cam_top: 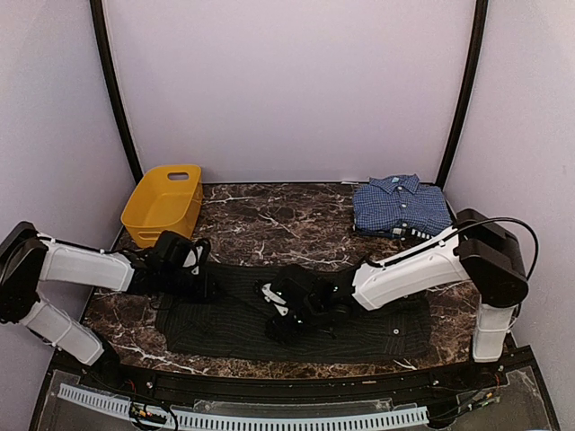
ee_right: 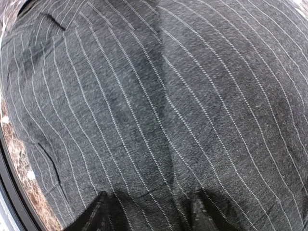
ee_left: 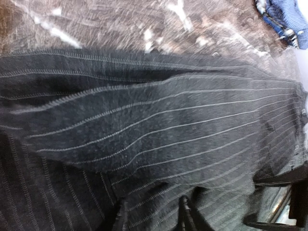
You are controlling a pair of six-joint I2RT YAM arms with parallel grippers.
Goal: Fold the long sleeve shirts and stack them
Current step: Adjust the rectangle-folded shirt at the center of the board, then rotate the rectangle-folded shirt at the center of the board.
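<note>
Pinstriped black trousers (ee_right: 159, 96) right under us, long axis left-to-right; right gripper (ee_right: 151, 209) reaches in low, parted, empty; left gripper (ee_left: 153, 214) low too, grip we can't tell.

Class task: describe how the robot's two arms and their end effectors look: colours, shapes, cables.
Both the left arm and the right arm have smooth white shells joined by bulky black joints. A thin black cable loops over the right arm's large black joint. The left end effector and right end effector are black, each with two dark fingers.
</note>
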